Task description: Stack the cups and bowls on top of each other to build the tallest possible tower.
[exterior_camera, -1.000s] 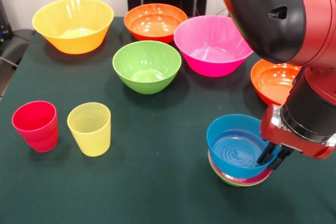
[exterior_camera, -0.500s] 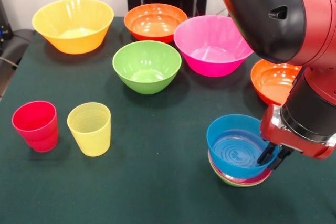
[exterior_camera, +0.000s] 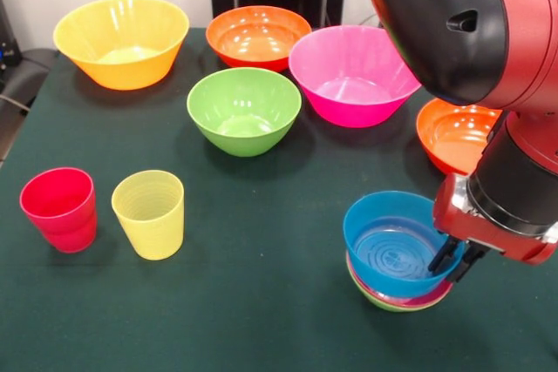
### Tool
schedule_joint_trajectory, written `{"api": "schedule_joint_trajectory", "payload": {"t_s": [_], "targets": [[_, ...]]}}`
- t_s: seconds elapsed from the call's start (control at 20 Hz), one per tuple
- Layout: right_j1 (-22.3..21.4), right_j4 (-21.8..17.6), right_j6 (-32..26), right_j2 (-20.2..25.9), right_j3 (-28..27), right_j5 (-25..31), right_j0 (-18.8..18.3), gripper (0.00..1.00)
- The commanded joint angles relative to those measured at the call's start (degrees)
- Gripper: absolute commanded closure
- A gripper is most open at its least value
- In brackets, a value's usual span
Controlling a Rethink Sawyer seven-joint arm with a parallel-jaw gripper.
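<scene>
Since a second ago the blue bowl (exterior_camera: 394,246) has stayed practically still on the tower (exterior_camera: 398,289) at the frame's lower right; nothing else on the bench (exterior_camera: 261,302) moved either. The gripper (exterior_camera: 455,260) sits at the bowl's right rim, its jaws seemingly pinching that rim. Loose bowls lie up-frame; the cups stand lower left.

From my station I see the arm (exterior_camera: 462,23) come down from the top right, its red and black bulk well above the blue bowl (exterior_camera: 392,246). The wrist (exterior_camera: 506,215) hangs just right of that bowl. My gripper (exterior_camera: 456,259) sits at the bowl's right rim, dark fingers (exterior_camera: 445,254) straddling the wall, pinched on it.
</scene>
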Motion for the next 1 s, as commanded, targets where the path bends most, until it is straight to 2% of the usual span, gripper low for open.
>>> {"api": "schedule_joint_trajectory", "payload": {"t_s": [0.05,0.2,0.6,1.0], "targets": [[0.57,1.15,11.11,3.58,5.29,-1.51,1.82,1.00],[0.86,1.27,12.84,3.74,7.35,-6.07,2.36,1.00],[2.19,1.79,14.23,3.33,8.29,-8.53,2.70,1.00],[4.40,1.22,13.93,2.68,6.48,-9.65,2.21,1.00]]}}
